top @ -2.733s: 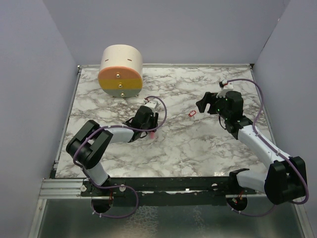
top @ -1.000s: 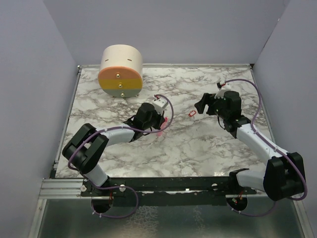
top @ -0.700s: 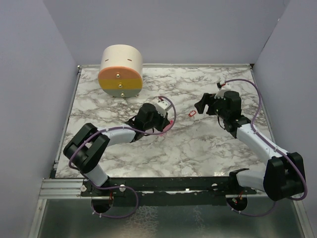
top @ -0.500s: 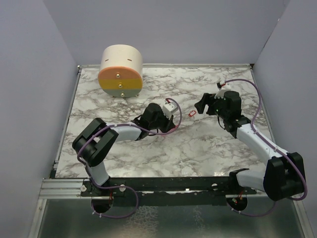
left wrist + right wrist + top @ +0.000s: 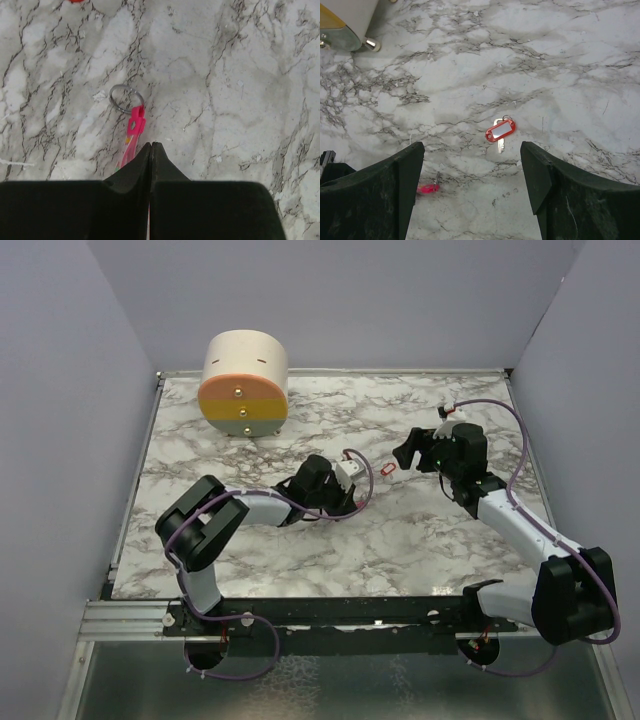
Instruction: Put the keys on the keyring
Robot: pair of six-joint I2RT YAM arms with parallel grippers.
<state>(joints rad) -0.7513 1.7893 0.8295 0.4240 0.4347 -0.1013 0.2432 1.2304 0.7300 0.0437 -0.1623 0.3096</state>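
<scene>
The keys, a silver key on a small red tag (image 5: 500, 131), lie flat on the marble; they show as a red speck in the top view (image 5: 389, 469). The keyring is a thin silver ring (image 5: 125, 99) with a bright-pink strip (image 5: 132, 135). My left gripper (image 5: 151, 145) is shut, and the strip's near end runs in under its fingers. The keyring also shows in the right wrist view (image 5: 427, 188), down-left of the keys. My right gripper (image 5: 471, 146) is wide open and empty, hovering just right of the keys (image 5: 405, 452).
A cream, orange and yellow drum (image 5: 245, 385) with brass knobs stands at the back left. Lilac walls enclose the marble table (image 5: 400, 540) on three sides. The left arm (image 5: 260, 505) lies low across the table's middle.
My left gripper has slid right across the table towards the keys, taking the pink keyring with it. The right arm has barely moved.
</scene>
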